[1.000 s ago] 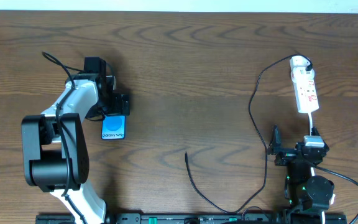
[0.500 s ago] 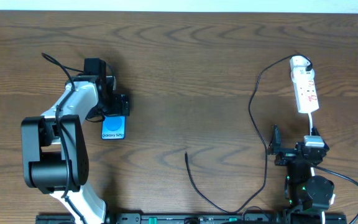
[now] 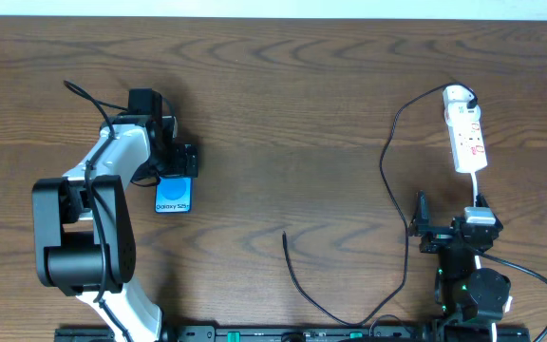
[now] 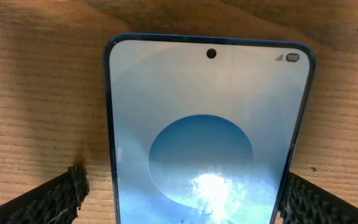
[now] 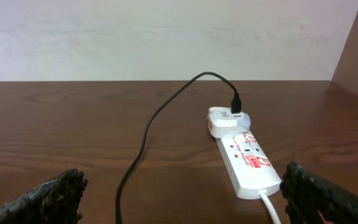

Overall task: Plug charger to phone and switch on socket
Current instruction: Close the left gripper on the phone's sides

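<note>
The phone [image 3: 173, 197] lies flat on the wooden table, its blue screen facing up. In the left wrist view the phone [image 4: 210, 124] fills the space between my fingers. My left gripper [image 3: 176, 176] is open and straddles the phone's end; bare wood shows beside the left finger [image 4: 55, 199]. The white socket [image 3: 465, 130] lies at the far right. The charger [image 3: 392, 190] runs from a plug at the socket's far end down the table; its free end [image 3: 285, 235] rests on the wood. My right gripper [image 3: 449, 211] is open, just short of the socket [image 5: 244, 155], and holds nothing.
The socket's white cord [image 3: 478, 185] runs back toward the right arm's base [image 3: 473, 290]. The charger [image 5: 145, 143] crosses the table to the left of the socket. A pale wall [image 5: 166, 37] stands behind the table's far edge.
</note>
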